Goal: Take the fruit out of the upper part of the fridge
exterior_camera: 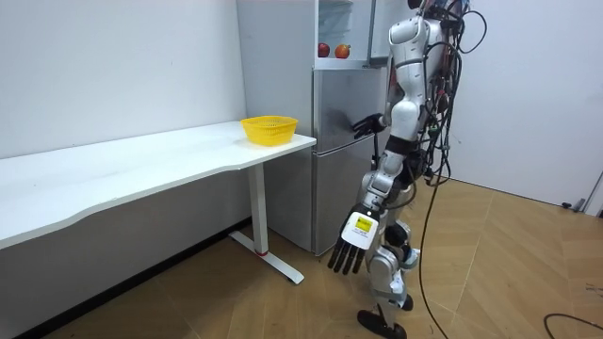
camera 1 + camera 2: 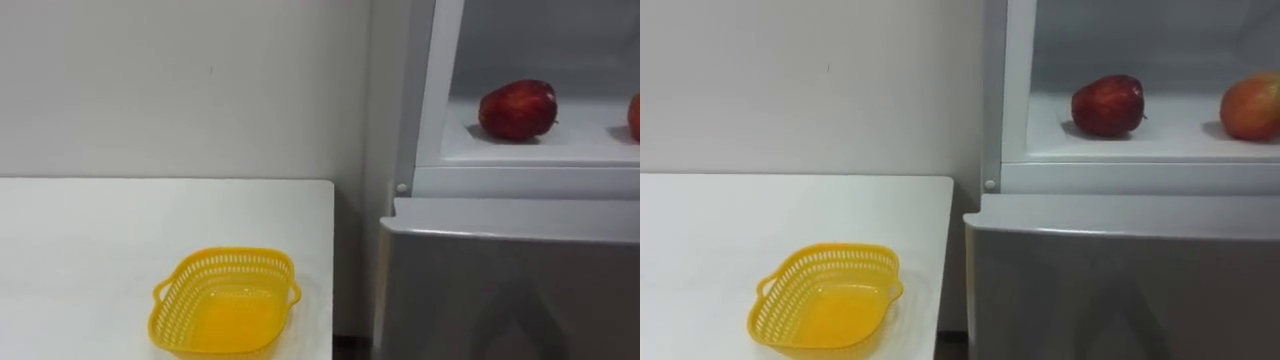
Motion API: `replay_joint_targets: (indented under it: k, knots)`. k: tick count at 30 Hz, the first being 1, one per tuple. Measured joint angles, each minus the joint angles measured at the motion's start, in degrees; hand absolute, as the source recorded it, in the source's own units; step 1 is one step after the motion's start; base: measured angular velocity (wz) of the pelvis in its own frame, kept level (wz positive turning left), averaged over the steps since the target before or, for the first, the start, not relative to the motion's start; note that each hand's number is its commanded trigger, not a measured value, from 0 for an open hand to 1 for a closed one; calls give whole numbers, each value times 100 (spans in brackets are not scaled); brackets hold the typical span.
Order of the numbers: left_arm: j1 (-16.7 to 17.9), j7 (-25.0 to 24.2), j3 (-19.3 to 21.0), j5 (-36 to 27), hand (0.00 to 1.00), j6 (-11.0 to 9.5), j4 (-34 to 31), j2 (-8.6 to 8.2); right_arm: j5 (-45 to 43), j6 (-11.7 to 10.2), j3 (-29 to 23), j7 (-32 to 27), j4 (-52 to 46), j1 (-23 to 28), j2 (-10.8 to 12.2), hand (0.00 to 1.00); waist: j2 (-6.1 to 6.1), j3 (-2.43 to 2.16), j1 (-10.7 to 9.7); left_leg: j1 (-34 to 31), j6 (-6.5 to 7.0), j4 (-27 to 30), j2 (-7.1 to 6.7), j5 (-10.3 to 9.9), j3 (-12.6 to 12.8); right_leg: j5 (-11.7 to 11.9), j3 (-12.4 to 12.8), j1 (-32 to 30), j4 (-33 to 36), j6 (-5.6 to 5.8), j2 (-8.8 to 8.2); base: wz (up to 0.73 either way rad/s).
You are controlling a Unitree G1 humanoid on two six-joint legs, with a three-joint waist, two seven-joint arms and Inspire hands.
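Note:
The fridge's upper compartment (image 2: 1140, 150) stands open, and a dark red apple (image 2: 1107, 104) rests on its white shelf. To the right of it lies a second, orange-red apple (image 2: 1251, 106). Both apples (image 1: 323, 50) also appear in the room view. I stand right in front of the fridge. My left hand (image 1: 353, 247) hangs low by my leg with straight fingers and holds nothing. My right hand (image 1: 366, 122) is raised at waist height before the lower fridge door, well below the apples, with its fingers relaxed and nothing in it.
A yellow plastic basket (image 2: 226, 302) sits with nothing in it near the right end of the white table (image 2: 100, 230), left of the fridge. The grey lower fridge door (image 2: 510, 290) is closed. A narrow gap separates table and fridge. White wall is behind the table.

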Motion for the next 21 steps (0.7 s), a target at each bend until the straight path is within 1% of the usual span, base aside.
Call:
replay_joint_targets:
  k: [2, 3, 5, 6, 8, 10, 11, 12, 14, 15, 17, 18, 19, 21]
  knots:
    - [-3, -10, -129, -7, 0, -50, 147, 32, -291, -3, 57, -375, -475, -2, -4, 0, 15, -8, 8, -24, 1, 4, 0, 1, 38, 1, 66, -82, 82, -4, 16, -14]
    - [-3, -12, -163, -7, 0, -55, 190, 41, -384, -10, 71, -470, -600, -5, -4, 0, 19, -11, 9, -24, 1, 6, 0, 0, 39, 1, 78, -86, 84, -4, 24, -9]
    - [-6, -12, -243, -12, 0, -81, 314, 58, -549, -188, 160, -866, -984, -49, -42, 0, 26, -16, 16, -25, 1, 6, 4, 0, 39, 13, 111, -102, 81, -23, 43, -2]
    - [-7, -12, -246, -13, 0, -103, 367, 57, -619, -274, 191, -943, -1037, -49, -62, 0, 27, -17, 16, -20, 1, 7, 6, 0, 39, 15, 115, -99, 79, -26, 45, 0]
    - [36, -12, -379, -13, 0, -113, 426, 52, -921, -537, 287, -1207, -1317, -50, -104, 0, 48, -31, 16, -12, -1, 17, 10, 1, 57, 17, 102, -85, 76, -29, 50, 0]
    - [41, -13, -466, -11, 0, -116, 428, 48, -1070, -685, 364, -1397, -1455, -56, -102, 0, 50, -35, 20, -9, -2, 21, 10, 2, 53, 17, 94, -78, 71, -30, 49, 0]
    - [34, -22, -468, -13, 0, -138, 433, 44, -1112, -797, 403, -1473, -1464, -67, -103, 0, 37, -30, 21, 4, -2, 22, 9, 2, 53, 17, 92, -66, 65, -30, 49, 0]
    - [29, -28, -468, -13, 0, -152, 438, 44, -1132, -848, 419, -1509, -1466, -77, -102, 0, 29, -28, 21, 7, -2, 22, 9, 2, 53, 16, 93, -61, 52, -29, 49, 0]
    - [-22, -57, -469, -14, 0, -220, 502, 48, -1346, -1032, 455, -1637, -1485, -109, -104, 0, 24, -41, 29, 7, -2, 18, 9, 2, 52, 31, 90, -35, -16, -27, 54, 0]
    - [-37, -74, -469, -14, 0, -232, 531, 56, -1366, -1070, 466, -1663, -1518, -109, -104, 0, 24, -45, 31, 7, -2, 16, 9, 2, 54, 31, 93, -35, -17, -26, 57, 0]
    - [-70, -134, -466, -10, 0, -271, 630, 82, -1559, -1265, 558, -1783, -1609, -109, -105, 0, 16, -56, 33, 1, -2, 10, 10, 2, 54, 39, 91, -26, -19, -27, 73, 0]
    - [-93, -145, -465, 2, 0, -273, 649, 83, -1602, -1308, 604, -1814, -1638, -110, -105, 0, 13, -61, 48, -4, -1, 7, 11, 2, 53, 43, 93, -28, -20, -27, 78, 0]
    - [-141, -156, -461, 38, 0, -273, 675, 82, -1753, -1356, 640, -1874, -1679, -124, -102, 0, 10, -64, 104, -6, -1, 4, 14, 3, 60, 46, 111, -40, -24, -29, 91, -4]
    - [-193, -193, -461, 36, 0, -274, 681, 81, -1775, -1378, 666, -1967, -1698, -145, -99, 0, -1, -71, 137, -4, -1, 4, 16, 3, 62, 47, 115, -46, -28, -30, 91, -2]
